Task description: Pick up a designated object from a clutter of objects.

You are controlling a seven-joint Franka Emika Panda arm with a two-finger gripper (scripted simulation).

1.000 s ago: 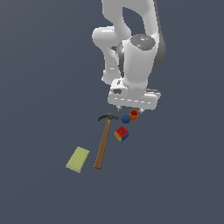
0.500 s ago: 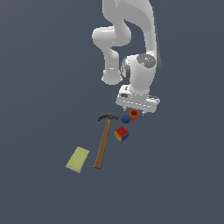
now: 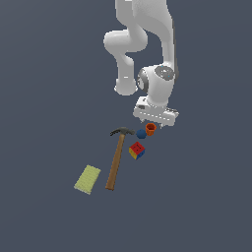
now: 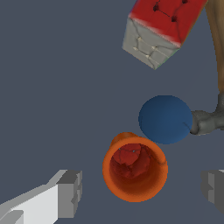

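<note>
The small orange-red cup (image 3: 150, 129) (image 4: 134, 169) stands upright on the floor, its hollow inside facing the wrist camera. My gripper (image 3: 153, 123) (image 4: 142, 189) hangs open directly over it. One grey fingertip (image 4: 70, 192) shows on each side of the cup, both apart from it. The clutter lies around it: a blue ball (image 3: 141, 133) (image 4: 165, 119) almost touching the cup, a multicoloured cube (image 3: 137, 150) (image 4: 162, 28), a claw hammer (image 3: 116, 162) whose dark head (image 4: 205, 122) meets the ball, and a flat yellow-green block (image 3: 87, 179).
Everything rests on a plain dark grey floor. The hammer's wooden handle (image 4: 216, 26) runs along one edge of the wrist view. The white arm rises above the cup in the exterior view.
The arm has lowered and the hand has come down close over the cup. The objects have not moved.
</note>
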